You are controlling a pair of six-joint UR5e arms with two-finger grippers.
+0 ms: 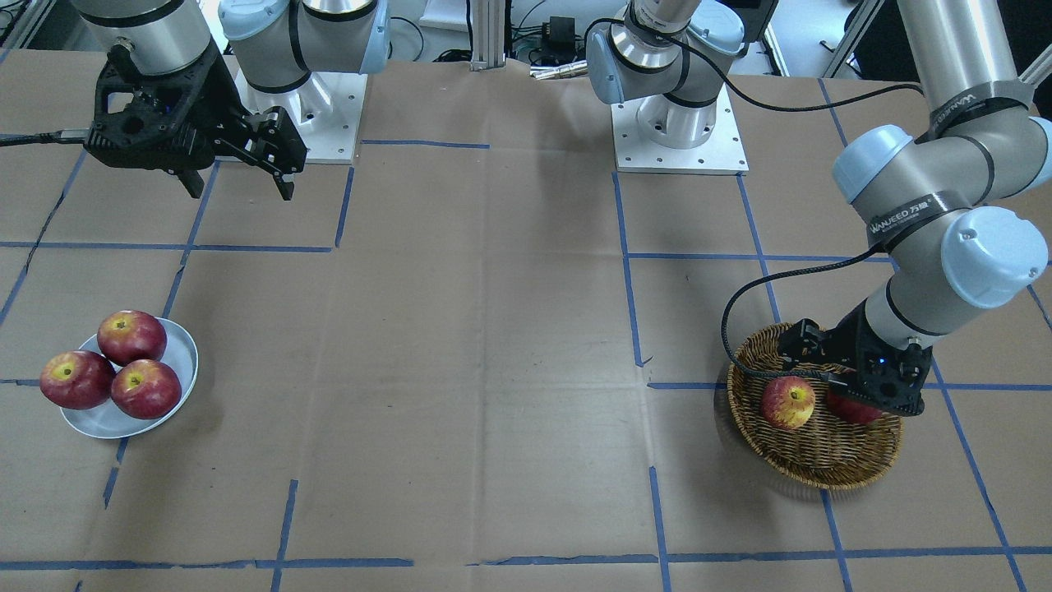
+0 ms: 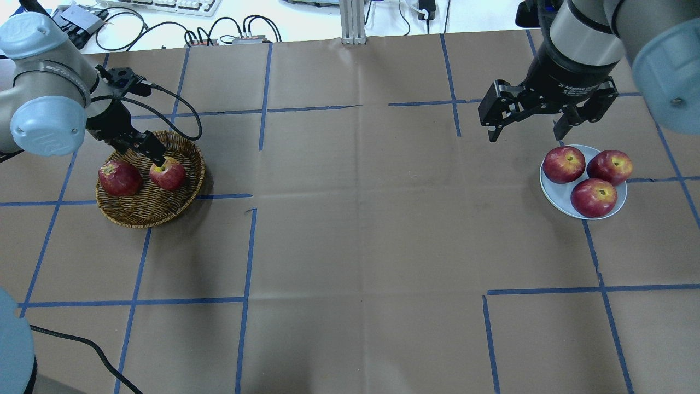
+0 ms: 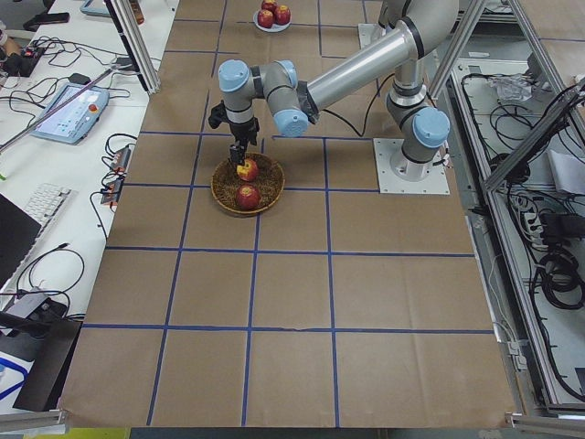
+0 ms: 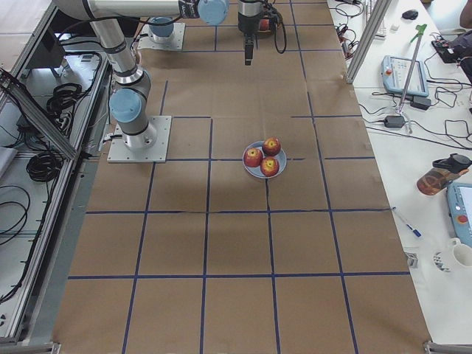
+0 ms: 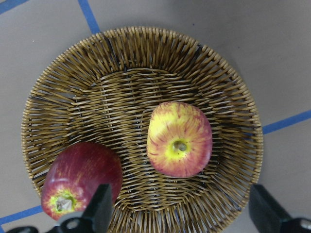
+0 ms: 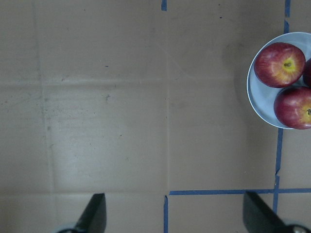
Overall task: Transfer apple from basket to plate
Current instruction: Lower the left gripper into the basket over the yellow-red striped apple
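Note:
The streaked red-and-yellow apple (image 5: 180,141) lies in the brown wicker basket (image 5: 146,63) beside a dark red apple (image 5: 80,177). My left gripper (image 5: 182,216) is open and hovers over the basket, its fingers on either side of the streaked apple and above it. In the overhead view the apple (image 2: 168,173) sits in the basket (image 2: 147,216) under the left gripper (image 2: 154,156). The pale grey-blue plate (image 2: 558,194) holds three dark red apples. My right gripper (image 2: 528,125) is open and empty, raised just behind the plate.
Brown paper with blue tape lines covers the table (image 2: 355,219). The arm bases (image 1: 678,123) stand at the robot's edge. The plate's three apples (image 1: 123,366) fill most of the plate (image 1: 179,349).

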